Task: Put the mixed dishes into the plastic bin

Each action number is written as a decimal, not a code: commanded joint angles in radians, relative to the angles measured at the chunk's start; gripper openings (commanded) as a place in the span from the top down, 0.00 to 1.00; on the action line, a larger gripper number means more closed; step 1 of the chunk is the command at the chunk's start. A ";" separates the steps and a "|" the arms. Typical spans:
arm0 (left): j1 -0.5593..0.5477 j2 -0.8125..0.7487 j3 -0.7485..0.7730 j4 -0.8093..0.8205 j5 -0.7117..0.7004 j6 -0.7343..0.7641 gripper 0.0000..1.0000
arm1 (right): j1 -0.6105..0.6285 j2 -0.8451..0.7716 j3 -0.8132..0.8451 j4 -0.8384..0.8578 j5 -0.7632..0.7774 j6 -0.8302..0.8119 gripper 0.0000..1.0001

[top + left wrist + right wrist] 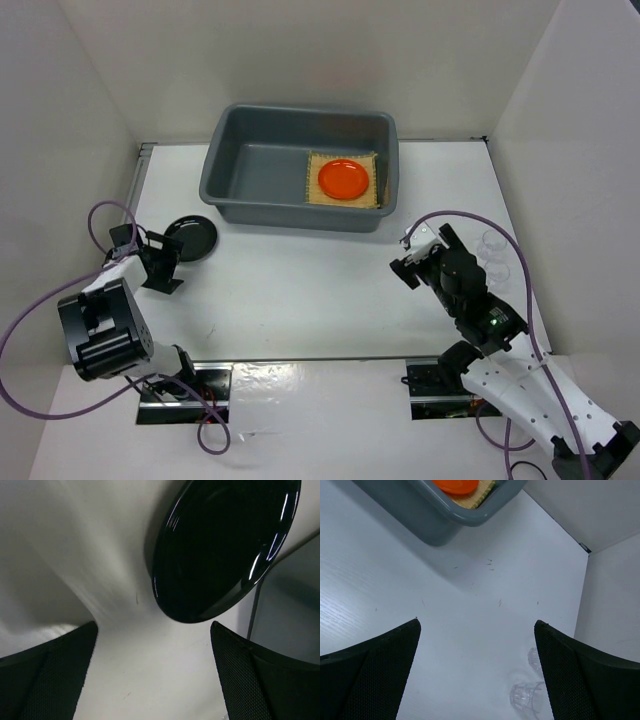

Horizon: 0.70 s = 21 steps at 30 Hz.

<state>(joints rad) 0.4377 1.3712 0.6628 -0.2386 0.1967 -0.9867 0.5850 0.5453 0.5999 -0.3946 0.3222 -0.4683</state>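
The grey plastic bin [232, 160] stands at the back centre. In its right end lies the tan woven mat [312, 190] with the orange plate [344, 179] on top; both also show in the right wrist view, mat [479, 495] and orange plate [456, 486]. The black plate [191, 238] rests on the table left of the bin. My left gripper [167, 262] is open just short of it, and the black plate [220, 550] lies beyond the fingertips [154, 625]. My right gripper [405, 255] is open and empty [477, 625]. Two clear glass cups [527, 697] [534, 657] stand beside its right finger.
White walls close in the table on the left, back and right. The glass cups [492, 243] sit close to the right wall. The bin's near corner [445, 520] is ahead of my right gripper. Purple cables loop around both arm bases.
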 commanded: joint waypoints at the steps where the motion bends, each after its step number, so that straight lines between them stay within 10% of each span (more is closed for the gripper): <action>1: 0.009 0.067 -0.014 0.243 0.098 -0.053 0.00 | 0.021 0.018 -0.002 0.054 0.051 0.033 0.01; 9: 0.018 0.291 0.063 0.364 0.154 -0.055 0.07 | 0.010 -0.001 0.028 -0.052 0.011 0.112 0.01; 16: 0.027 0.345 0.026 0.433 0.185 -0.090 0.62 | 0.010 0.008 0.015 -0.024 0.043 0.112 0.01; 18: 0.027 0.355 0.037 0.391 0.175 -0.090 0.97 | 0.010 0.008 0.015 -0.024 0.043 0.112 0.01; 21: 0.027 0.345 0.121 0.192 0.078 -0.121 1.00 | 0.010 0.018 0.015 -0.024 0.043 0.112 0.01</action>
<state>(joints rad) 0.4664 1.7061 0.7319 0.1253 0.3775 -1.1053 0.5961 0.5568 0.6025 -0.4381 0.3462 -0.3771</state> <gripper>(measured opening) 0.018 0.985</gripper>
